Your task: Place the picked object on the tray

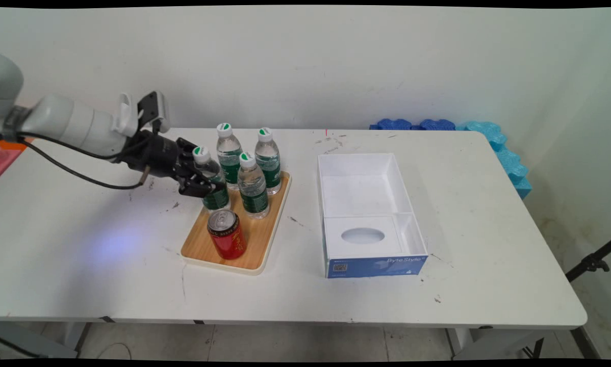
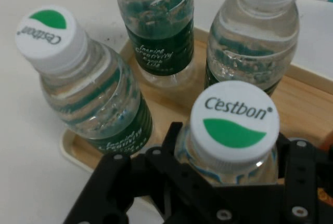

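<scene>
My black gripper (image 1: 207,176) reaches in from the left and is shut on the leftmost water bottle (image 1: 211,178) on a wooden tray (image 1: 257,244). In the hand view this bottle's white and green Cestbon cap (image 2: 234,122) sits between the black fingers (image 2: 171,138), with the gripper (image 2: 229,154) closed round its neck. Three more water bottles stand on the tray beside it: one at the back (image 1: 229,155), one at the back right (image 1: 268,158) and one in the middle (image 1: 253,186). A red can (image 1: 227,235) stands upright at the tray's near end.
A white open box (image 1: 369,214) with a blue front lies right of the tray. Blue foam pieces (image 1: 489,135) line the table's far right corner. A red object (image 1: 4,155) shows at the left edge. A black stand leg (image 1: 591,262) rises beyond the table's right side.
</scene>
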Motion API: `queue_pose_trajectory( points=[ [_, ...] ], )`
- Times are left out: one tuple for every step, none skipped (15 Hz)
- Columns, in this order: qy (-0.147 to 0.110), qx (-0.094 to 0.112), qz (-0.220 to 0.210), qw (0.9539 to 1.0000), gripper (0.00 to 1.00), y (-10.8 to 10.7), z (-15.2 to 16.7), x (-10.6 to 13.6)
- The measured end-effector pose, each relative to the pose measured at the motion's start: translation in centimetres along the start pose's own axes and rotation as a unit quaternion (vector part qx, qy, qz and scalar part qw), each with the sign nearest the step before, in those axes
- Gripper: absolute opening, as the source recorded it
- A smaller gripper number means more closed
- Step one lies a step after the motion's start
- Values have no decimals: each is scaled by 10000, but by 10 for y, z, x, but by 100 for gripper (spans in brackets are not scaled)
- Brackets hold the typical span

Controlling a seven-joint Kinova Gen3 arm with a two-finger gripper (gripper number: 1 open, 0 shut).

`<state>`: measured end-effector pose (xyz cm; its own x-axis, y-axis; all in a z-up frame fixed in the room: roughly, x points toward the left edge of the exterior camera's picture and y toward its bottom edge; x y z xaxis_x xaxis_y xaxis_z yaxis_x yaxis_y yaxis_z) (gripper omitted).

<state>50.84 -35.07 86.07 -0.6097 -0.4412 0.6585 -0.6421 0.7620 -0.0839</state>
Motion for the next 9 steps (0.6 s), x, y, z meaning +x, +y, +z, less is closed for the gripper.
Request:
queue_pose_trajectory(
  points=[
    [6, 5, -24, 10000, 0, 0, 4, -2],
    [14, 10, -50, 10000, 0, 1, 9, -3],
    [21, 16, -73, 10000, 0, 1, 13, -4],
    [29, 21, -91, 10000, 0, 1, 16, -5],
    [38, 28, -107, 9999, 0, 1, 19, -6],
    [47, 33, -122, 9999, 100, 1, 22, -7],
    [57, 39, -129, 9999, 100, 1, 24, -7],
    [69, 43, -134, 9999, 100, 1, 25, -7],
    [81, 46, -136, 9999, 100, 1, 26, -7]
  ],
)
